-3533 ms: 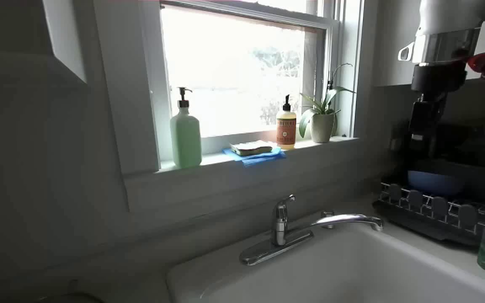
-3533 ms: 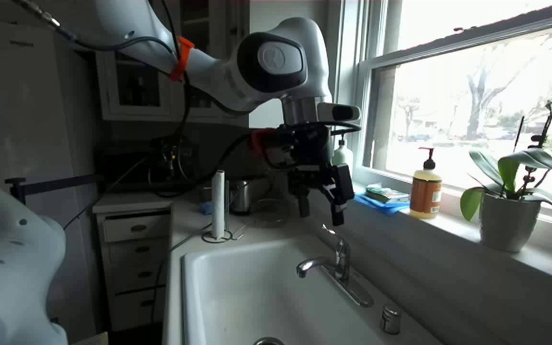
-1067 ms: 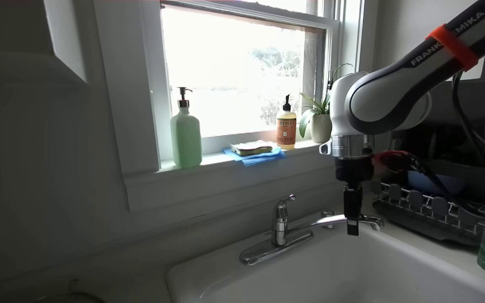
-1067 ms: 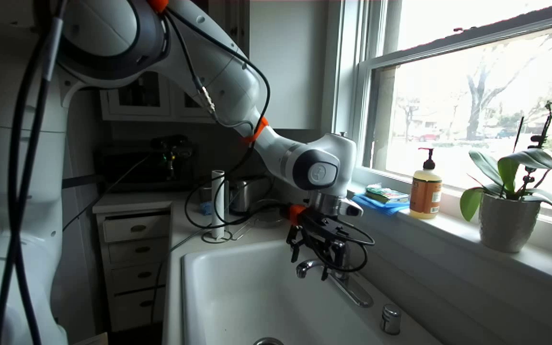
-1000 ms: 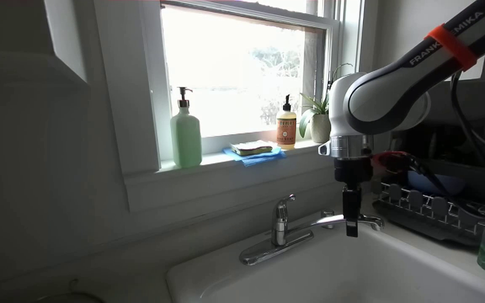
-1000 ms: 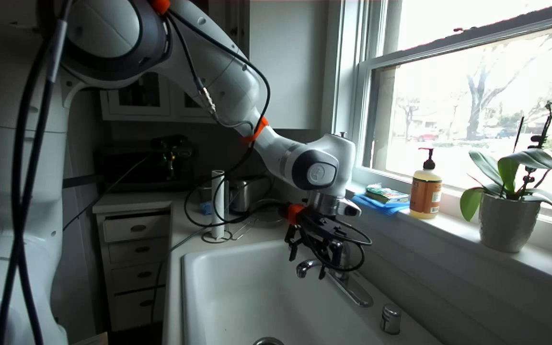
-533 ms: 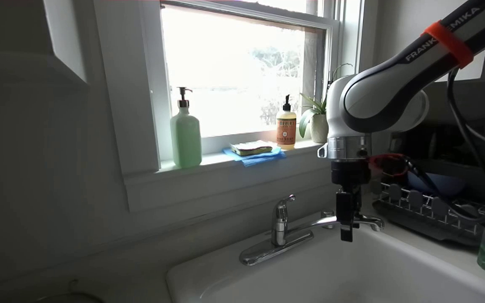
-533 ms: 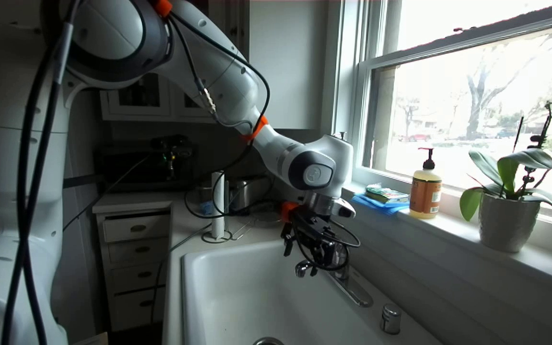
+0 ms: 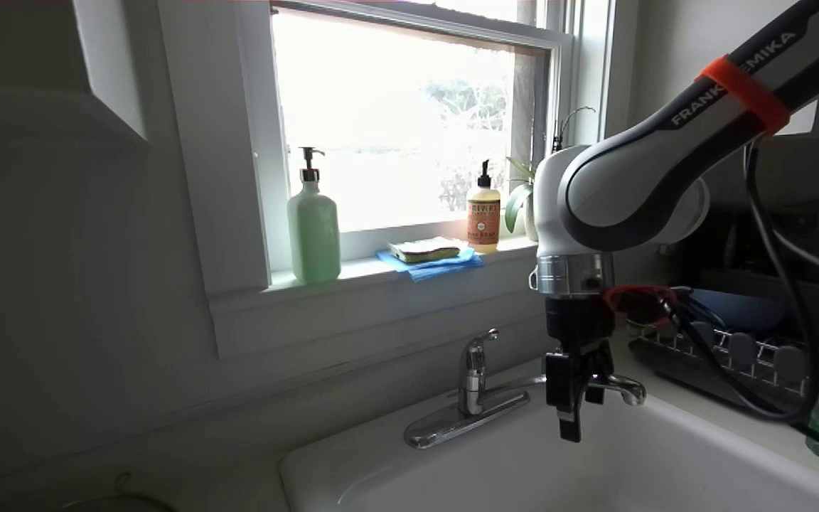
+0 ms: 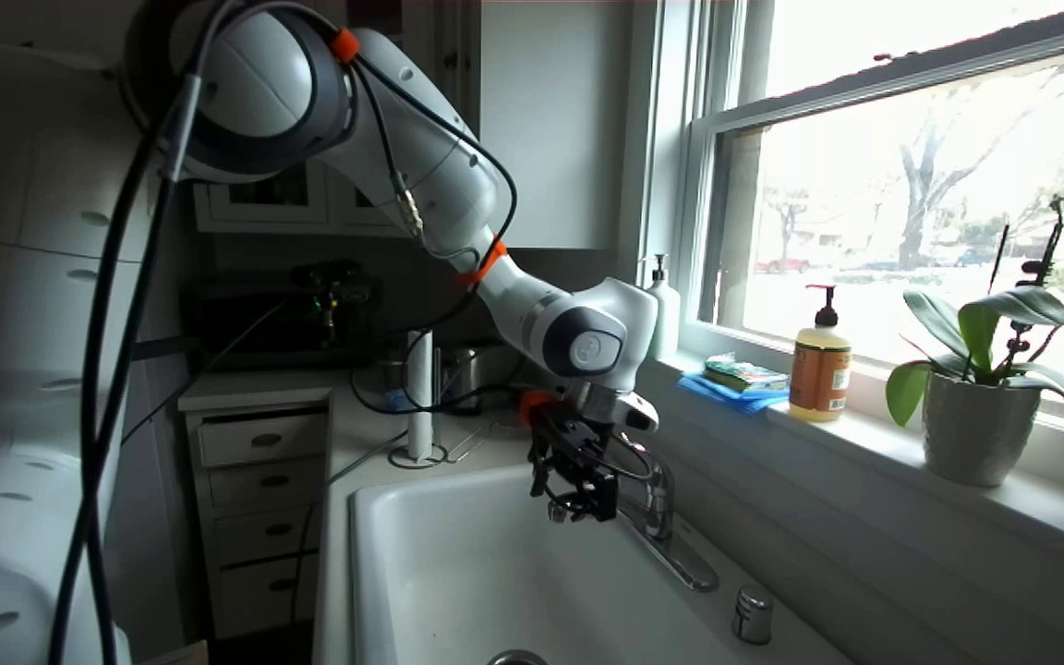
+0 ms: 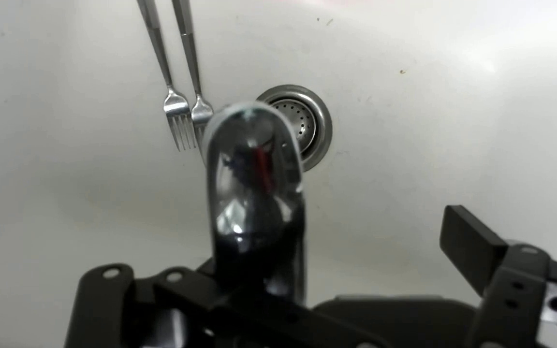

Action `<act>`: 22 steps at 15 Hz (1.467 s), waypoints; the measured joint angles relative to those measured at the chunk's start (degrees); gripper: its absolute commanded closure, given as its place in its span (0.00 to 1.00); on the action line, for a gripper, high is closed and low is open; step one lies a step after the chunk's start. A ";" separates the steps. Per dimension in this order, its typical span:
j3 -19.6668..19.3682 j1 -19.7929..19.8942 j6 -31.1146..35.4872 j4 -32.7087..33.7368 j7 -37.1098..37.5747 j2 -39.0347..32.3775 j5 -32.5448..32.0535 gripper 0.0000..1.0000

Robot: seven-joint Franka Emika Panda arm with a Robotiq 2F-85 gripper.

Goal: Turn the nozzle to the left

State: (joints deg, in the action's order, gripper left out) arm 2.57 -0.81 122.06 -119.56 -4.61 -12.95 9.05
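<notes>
The nozzle is the slim chrome spout; its tip shows in both exterior views (image 9: 626,387) (image 10: 557,512), with its middle part hidden behind the gripper. In the wrist view the nozzle (image 11: 254,193) points up the picture over the sink. My gripper (image 9: 583,410) is open and lowered at the nozzle's outer half, also in an exterior view (image 10: 571,503). In the wrist view the gripper (image 11: 329,244) has its left finger close against the nozzle, its tip partly hidden by it. The right finger stands well apart, with a wide gap. The upright faucet base with lever (image 9: 473,380) stands beside the gripper.
The white sink (image 10: 421,536) lies below, with a drain (image 11: 317,123) and two forks (image 11: 177,106). Soap bottles (image 9: 314,235) (image 9: 483,217), a sponge on blue cloth (image 9: 427,256) and a potted plant (image 10: 980,425) line the sill. A dish rack (image 9: 758,355) stands behind the gripper.
The arm has come down from above the sink to the nozzle. Lately the gripper moved left and down in both exterior views, and the nozzle's tip swung slightly away from the window wall.
</notes>
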 measured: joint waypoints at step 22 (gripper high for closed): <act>1.77 -10.77 -0.28 17.13 31.37 -12.08 -0.11 0.00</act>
State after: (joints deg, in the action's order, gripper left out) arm 4.34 -11.58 121.78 -102.43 26.76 -25.03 8.94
